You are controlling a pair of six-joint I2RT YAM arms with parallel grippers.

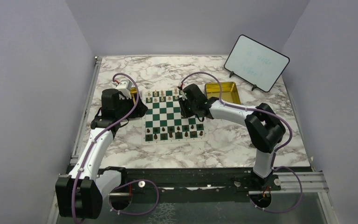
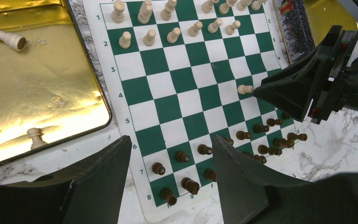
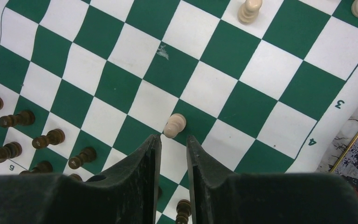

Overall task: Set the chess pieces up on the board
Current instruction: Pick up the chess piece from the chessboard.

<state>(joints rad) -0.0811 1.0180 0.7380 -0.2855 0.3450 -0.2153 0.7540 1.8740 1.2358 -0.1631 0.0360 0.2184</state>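
Standing upright: cream pawn (image 3: 175, 125)

The flat green-and-white checked board (image 2: 186, 107) looks matt, like faintly rippled vinyl. Beside the board, the gold rectangular metal tray (image 2: 37, 93) gleams glossy and scuffed. On the board, cream chess pieces (image 2: 126, 39) and dark brown chess pieces (image 2: 158, 168) look like smooth turned wood.

The marble table (image 1: 223, 149) carries the board (image 1: 168, 114), a gold tray (image 1: 221, 93), a second gold tray (image 2: 37, 84) and a whiteboard (image 1: 256, 62).
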